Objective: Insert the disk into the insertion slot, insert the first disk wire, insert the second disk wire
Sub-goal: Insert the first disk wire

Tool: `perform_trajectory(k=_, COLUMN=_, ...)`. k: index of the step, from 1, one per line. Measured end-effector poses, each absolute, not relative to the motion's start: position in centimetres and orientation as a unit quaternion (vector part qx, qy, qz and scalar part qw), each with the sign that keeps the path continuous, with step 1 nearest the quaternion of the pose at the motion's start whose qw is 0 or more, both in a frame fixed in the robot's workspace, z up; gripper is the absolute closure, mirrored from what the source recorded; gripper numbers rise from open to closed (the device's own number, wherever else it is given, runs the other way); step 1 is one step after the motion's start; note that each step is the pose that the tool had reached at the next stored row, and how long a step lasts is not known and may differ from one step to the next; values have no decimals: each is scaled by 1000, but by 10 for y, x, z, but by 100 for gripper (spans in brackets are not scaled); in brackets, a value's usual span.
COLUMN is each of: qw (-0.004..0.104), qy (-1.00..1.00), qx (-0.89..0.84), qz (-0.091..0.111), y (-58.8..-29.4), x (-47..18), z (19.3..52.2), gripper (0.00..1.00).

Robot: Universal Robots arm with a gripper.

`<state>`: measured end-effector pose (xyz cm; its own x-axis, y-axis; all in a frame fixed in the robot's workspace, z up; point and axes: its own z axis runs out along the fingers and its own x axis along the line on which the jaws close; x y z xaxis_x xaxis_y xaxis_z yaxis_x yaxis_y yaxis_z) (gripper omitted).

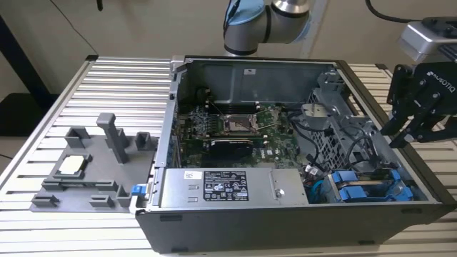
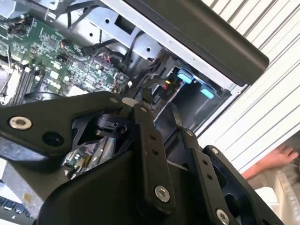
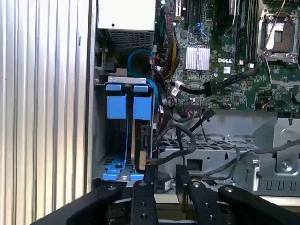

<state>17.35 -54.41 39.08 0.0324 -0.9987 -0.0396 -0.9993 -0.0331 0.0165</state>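
Observation:
The disk (image 3: 139,140) stands on edge in the insertion slot (image 3: 99,122) of the grey drive cage, its blue carrier tab (image 3: 142,107) beside a second blue tab (image 3: 117,105). In the exterior view the blue carriers (image 1: 360,187) sit at the case's front right corner. Black wires (image 3: 180,140) loop past the disk's end; whether any is plugged in I cannot tell. My gripper (image 1: 412,138) hangs above the case's right edge, over the cage. In both wrist views its fingertips (image 3: 165,180) (image 2: 158,117) stand a little apart with nothing between them.
The open computer case holds a green motherboard (image 1: 236,128) and a grey power-supply box (image 1: 228,187). A grey fixture (image 1: 93,166) with posts lies on the slatted table at the exterior view's left. A person's foot (image 2: 276,159), it seems, shows beyond the table's edge.

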Motion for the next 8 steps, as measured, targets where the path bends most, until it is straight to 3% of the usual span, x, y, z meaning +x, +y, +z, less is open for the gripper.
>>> perform_trajectory(k=8, qw=8, qy=695, qx=-718, qz=20, y=-524, x=168, z=391, gripper=67)
